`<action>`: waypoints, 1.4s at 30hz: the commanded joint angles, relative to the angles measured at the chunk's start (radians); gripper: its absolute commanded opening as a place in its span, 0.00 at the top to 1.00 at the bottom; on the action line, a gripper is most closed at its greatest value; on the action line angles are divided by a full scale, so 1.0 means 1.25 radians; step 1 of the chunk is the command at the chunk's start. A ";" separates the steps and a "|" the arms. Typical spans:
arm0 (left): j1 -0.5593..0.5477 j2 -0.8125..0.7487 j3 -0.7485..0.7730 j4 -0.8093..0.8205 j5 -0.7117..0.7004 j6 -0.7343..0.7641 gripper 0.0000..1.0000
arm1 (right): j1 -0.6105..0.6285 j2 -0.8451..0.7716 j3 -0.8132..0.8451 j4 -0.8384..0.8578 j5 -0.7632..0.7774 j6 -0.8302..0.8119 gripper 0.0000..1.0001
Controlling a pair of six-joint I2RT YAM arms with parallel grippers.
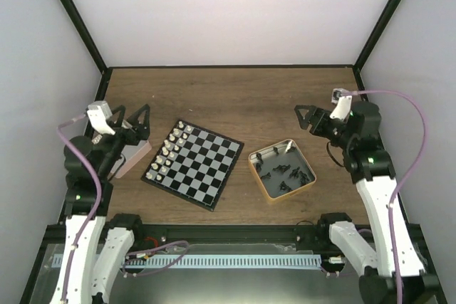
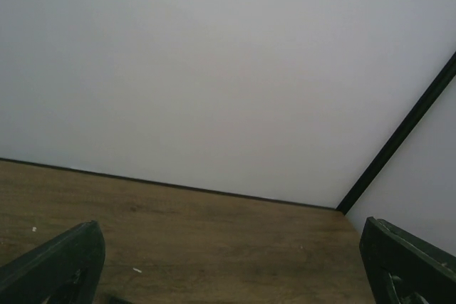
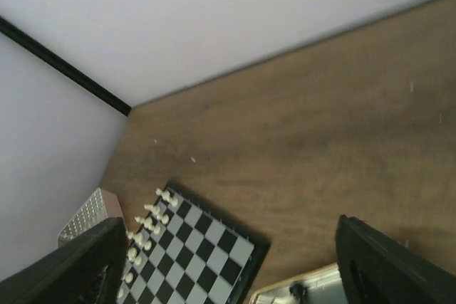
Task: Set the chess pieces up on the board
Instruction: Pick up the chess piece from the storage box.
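One brown wood-grain table [image 1: 235, 97], boxed by plain white walls with black corner posts; two white arms raised at its flanks; left gripper [image 1: 133, 112] and right gripper [image 1: 307, 113] both spread wide, holding nothing; black-and-pale chequered board [image 1: 203, 169] flat between them, clear of both; gold-rimmed square tin [image 1: 257, 178] near the right fingers, holding glossy black chess pieces [image 1: 281, 172]; cream-white chess pieces [image 1: 169, 149] ranked along the board's left edge.

No legible text, labels, brand marks or numbers in any view. Checked the flat black-and-pale checkered chessboard [image 1: 203, 165], the gold-rimmed square metal tin [image 1: 259, 176] and the white plastic arm casings [image 1: 381, 204]. Any print there is too small or blurred to read.
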 commanded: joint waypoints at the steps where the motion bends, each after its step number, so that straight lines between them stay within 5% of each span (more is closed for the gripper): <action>1: 0.007 0.065 -0.040 0.167 0.042 0.030 0.00 | -0.013 0.090 0.018 -0.053 -0.027 -0.012 0.24; 10: 0.007 0.095 -0.085 0.257 0.041 0.074 0.00 | 0.105 0.252 -0.037 -0.116 0.144 -0.009 0.63; 21: 0.007 0.085 -0.113 0.289 0.027 0.064 0.00 | 0.243 0.355 -0.140 -0.185 0.331 0.134 0.62; 25: 0.008 0.086 -0.115 0.293 0.033 0.058 0.00 | 0.261 0.374 -0.179 -0.144 0.376 0.199 0.70; 32: 0.008 0.086 -0.120 0.293 0.027 0.055 0.00 | 0.261 0.398 -0.231 -0.053 0.358 0.258 0.79; 42: 0.008 0.086 -0.122 0.288 0.024 0.053 0.00 | 0.261 0.459 -0.237 -0.008 0.344 0.262 0.78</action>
